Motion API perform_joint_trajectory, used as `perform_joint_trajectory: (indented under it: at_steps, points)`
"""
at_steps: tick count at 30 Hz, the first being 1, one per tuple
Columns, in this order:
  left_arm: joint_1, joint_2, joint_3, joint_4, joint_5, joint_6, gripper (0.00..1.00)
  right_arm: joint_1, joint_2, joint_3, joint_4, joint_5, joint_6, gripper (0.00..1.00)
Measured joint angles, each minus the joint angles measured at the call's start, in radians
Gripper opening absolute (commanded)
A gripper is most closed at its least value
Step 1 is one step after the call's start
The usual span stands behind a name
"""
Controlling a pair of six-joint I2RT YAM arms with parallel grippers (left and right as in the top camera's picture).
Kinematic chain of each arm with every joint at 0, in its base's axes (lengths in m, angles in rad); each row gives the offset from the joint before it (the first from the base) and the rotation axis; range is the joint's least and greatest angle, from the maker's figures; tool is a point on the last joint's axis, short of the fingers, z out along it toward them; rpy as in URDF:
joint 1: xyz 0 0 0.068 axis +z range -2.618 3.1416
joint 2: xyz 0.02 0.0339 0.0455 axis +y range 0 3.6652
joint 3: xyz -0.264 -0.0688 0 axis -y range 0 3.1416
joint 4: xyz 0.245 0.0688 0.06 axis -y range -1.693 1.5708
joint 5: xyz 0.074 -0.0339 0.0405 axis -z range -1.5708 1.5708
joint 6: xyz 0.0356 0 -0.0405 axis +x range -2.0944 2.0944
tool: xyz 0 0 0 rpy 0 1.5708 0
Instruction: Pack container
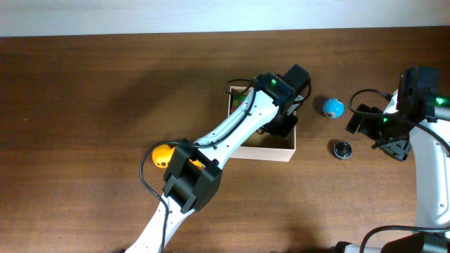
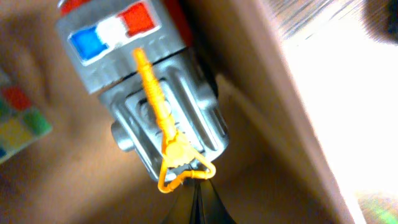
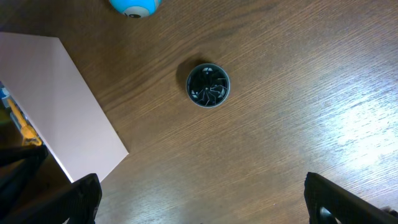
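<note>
The left claw [image 2: 193, 190] is down in the box [image 1: 271, 150], just right of the table's [image 1: 84, 105] middle, pinching the orange loop of a grey toy [image 2: 155, 93]. The right claw [image 3: 208, 196] hangs spread wide by the right edge, near a black cap [image 3: 208, 85].

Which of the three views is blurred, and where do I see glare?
Left wrist view: soft in the background, the grey toy fairly sharp, the right side washed out to white. Right wrist view: sharp, the black disc crisp, a pale sheen on the table at right. Overhead view: sharp, with a soft shadow on the table left of the box.
</note>
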Motion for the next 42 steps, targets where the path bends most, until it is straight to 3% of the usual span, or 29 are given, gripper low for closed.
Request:
perform_joint_trajectory:
  at_steps: [12, 13, 14, 15, 16, 26, 28, 30, 32, 34, 36, 42]
  points:
    - [0.002, 0.0, 0.0, 0.052, 0.019, 0.064, 0.03, 0.0, 0.0, 0.0, 0.0, 0.0, 0.0, 0.99]
    - [0.004, 0.0, 0.0, 0.046, 0.019, 0.068, 0.13, 0.0, 0.0, 0.0, 0.0, 0.0, 0.0, 0.99]
    - [0.006, 0.0, 0.0, 0.036, 0.02, 0.078, 0.34, 0.0, 0.0, 0.0, 0.0, 0.0, 0.0, 0.99]
    - [0.009, 0.0, 0.0, 0.024, 0.022, 0.083, 0.63, 0.0, 0.0, 0.0, 0.0, 0.0, 0.0, 0.99]
    - [0.012, -0.001, 0.0, 0.013, 0.026, 0.083, 0.8, 0.0, 0.0, 0.0, 0.0, 0.0, 0.0, 0.98]
    - [0.079, -0.135, 0.005, -0.045, 0.028, 0.09, 0.97, 0.0, 0.0, 0.0, 0.0, 0.0, 0.0, 0.99]
    - [0.09, -0.193, 0.01, -0.044, 0.022, 0.09, 0.94, 0.0, 0.0, 0.0, -0.001, 0.0, 0.0, 0.99]
    - [0.104, -0.254, 0.016, -0.044, 0.014, 0.087, 0.7, 0.0, 0.0, 0.0, -0.001, 0.0, 0.0, 0.99]
    - [0.115, -0.306, 0.025, -0.044, 0.007, 0.091, 0.31, 0.0, 0.0, 0.0, -0.001, 0.0, 0.0, 0.99]
    - [0.124, -0.339, 0.033, -0.045, 0.005, 0.098, 0.12, 0.0, 0.0, 0.0, -0.001, 0.0, 0.0, 0.99]
    - [0.131, -0.353, 0.034, -0.043, 0.003, 0.102, 0.02, 0.0, 0.0, 0.0, -0.001, 0.0, 0.0, 0.98]
    - [0.131, -0.303, -0.039, -0.006, 0.0, 0.109, 0.02, 0.0, 0.0, 0.0, -0.002, 0.0, 0.0, 0.99]
